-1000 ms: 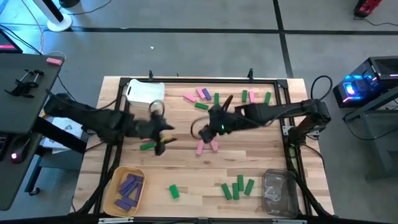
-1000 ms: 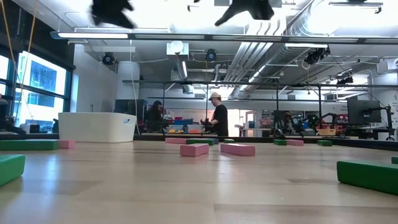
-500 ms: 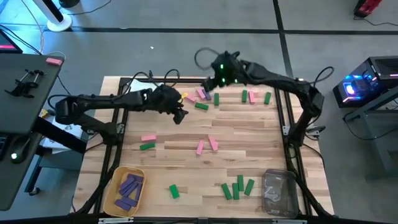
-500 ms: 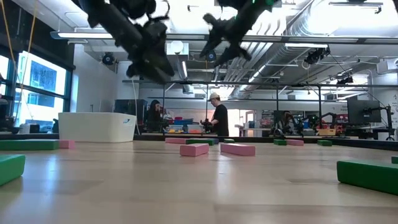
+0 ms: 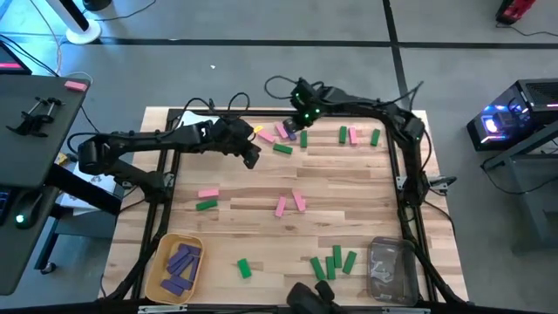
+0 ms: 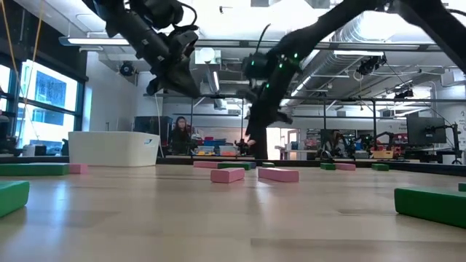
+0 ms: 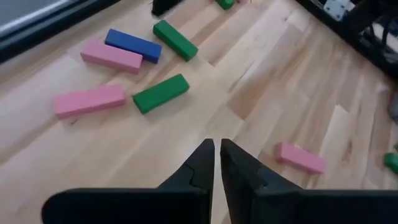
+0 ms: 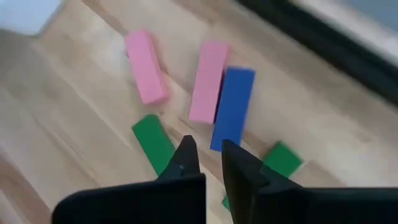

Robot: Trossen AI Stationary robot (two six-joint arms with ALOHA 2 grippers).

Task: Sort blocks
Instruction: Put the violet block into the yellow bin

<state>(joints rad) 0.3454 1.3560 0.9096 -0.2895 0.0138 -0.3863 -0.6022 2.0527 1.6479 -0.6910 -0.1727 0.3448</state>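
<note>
Blocks (image 5: 281, 206) lie loose across the table (image 5: 366, 187) in pink, green and purple, with a cluster at the far edge and some purple ones already in the yellow bin (image 5: 176, 269). Both arms hang over that far cluster, probably to choose the next piece: the left gripper (image 7: 216, 163) and the right gripper (image 8: 205, 160) are each pinched nearly closed and hold nothing.

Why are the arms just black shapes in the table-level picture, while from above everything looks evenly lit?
Low view: the ceiling strip light shines from behind the left pincer and right pincer, so both are backlit. High view: light falls from above onto the table, leaving only faint shadows beside the blocks.
</note>
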